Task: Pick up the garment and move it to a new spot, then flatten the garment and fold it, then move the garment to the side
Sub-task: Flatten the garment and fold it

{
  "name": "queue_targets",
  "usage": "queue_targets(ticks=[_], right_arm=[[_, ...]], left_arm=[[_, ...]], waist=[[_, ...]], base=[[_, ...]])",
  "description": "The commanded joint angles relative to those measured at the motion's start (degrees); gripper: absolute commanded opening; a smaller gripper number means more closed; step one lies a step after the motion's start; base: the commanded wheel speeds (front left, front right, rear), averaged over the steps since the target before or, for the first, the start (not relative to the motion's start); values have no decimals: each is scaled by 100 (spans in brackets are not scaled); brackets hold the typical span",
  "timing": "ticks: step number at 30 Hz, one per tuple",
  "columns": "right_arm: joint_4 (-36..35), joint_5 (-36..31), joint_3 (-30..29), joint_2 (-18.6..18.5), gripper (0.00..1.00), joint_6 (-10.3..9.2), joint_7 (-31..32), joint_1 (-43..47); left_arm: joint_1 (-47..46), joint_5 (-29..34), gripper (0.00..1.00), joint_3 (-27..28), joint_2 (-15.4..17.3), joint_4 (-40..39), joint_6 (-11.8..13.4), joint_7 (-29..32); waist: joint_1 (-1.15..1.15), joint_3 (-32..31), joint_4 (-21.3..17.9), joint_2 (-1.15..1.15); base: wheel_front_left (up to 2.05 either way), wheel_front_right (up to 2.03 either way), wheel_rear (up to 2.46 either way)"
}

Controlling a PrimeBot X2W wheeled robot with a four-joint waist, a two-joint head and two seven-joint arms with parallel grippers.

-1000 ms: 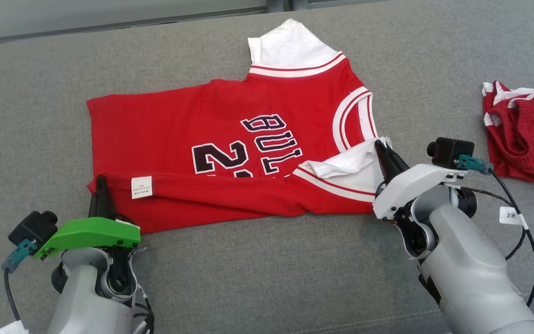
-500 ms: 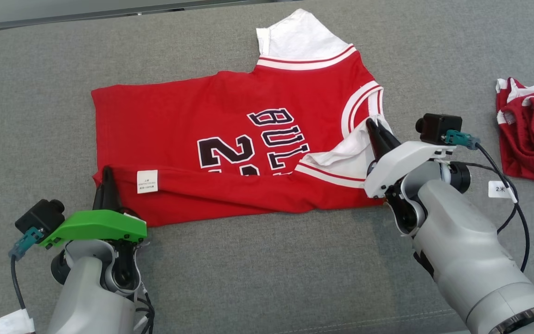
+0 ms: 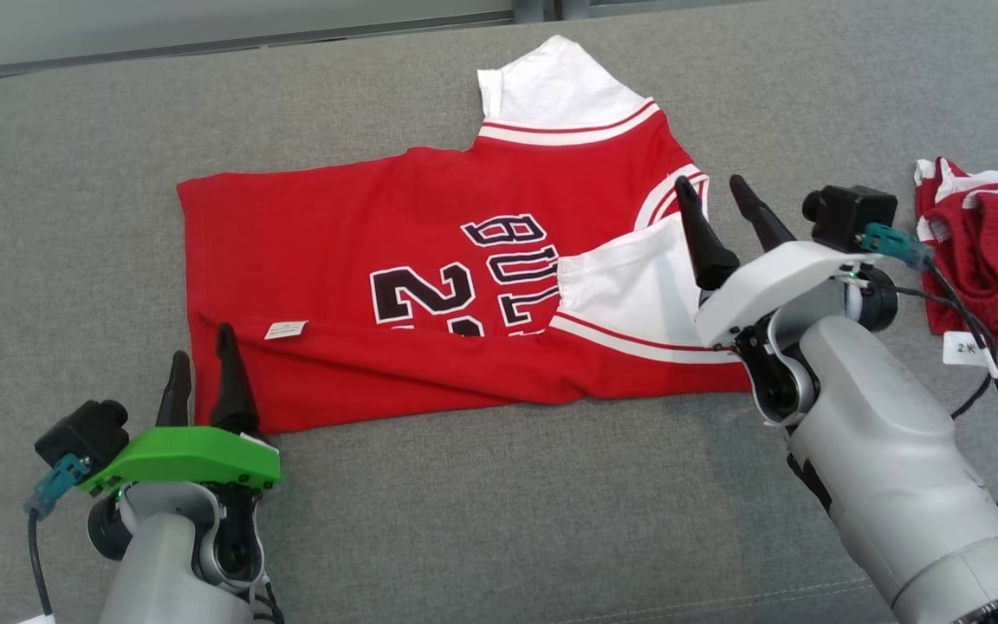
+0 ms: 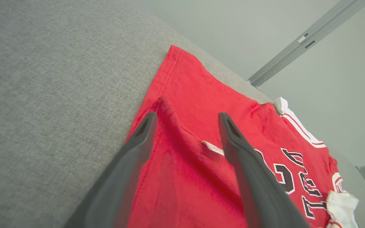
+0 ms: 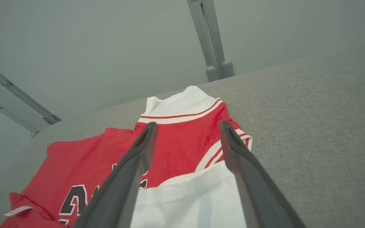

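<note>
One red basketball jersey [image 3: 430,260] lies spread at the middle of a wide grey cushion [image 3: 74,217], hem toward the robot's left and collar toward its right. Its near long edge is folded up over the front and covers the bottom of the black number and letters. The near white sleeve [image 3: 629,286] lies turned onto the chest. The far white sleeve [image 3: 551,87] sticks out at the far edge. One small white label [image 3: 286,329] sits on the folded band. A second garment [image 3: 997,251], red and white, lies bunched at the cushion's right edge, well apart from the jersey.

There are two grippers. The left gripper [image 3: 202,342] has its fingers spread apart and holds nothing, poised over the jersey's near left corner. The right gripper [image 3: 710,180] is also spread wide and empty, above the near white sleeve beside the collar.

Bare cushion runs along the near side between the jersey and the arms, and also to the jersey's left and far side.
</note>
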Motion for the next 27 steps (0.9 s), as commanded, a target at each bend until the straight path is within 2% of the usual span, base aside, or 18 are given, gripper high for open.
queue_targets(ticks=[1,9,17,26,27], right_arm=[[-97,-72,-64,-48,100,2,-17,178],[-1163,-408,-756,-163,100,2,-15,1135],[-2183,-679,-1144,-120,100,2,-14,2080],[-2659,-835,-1276,-31,100,2,-16,2640],[-2672,-828,-1288,-25,100,2,-16,2668]], left_arm=[[140,88,100,21,24,-69,-13,-14],[703,275,100,-96,40,-114,153,70],[931,-96,100,62,36,195,499,579],[590,-626,100,348,24,739,484,479],[545,-667,95,371,21,808,452,462]], waist=[[0,-70,2,0],[0,-395,-10,0],[0,-502,-181,0],[0,-408,-577,0],[0,-396,-618,0]], base=[[0,0,0],[0,0,0],[0,0,0],[0,0,0],[0,0,0]])
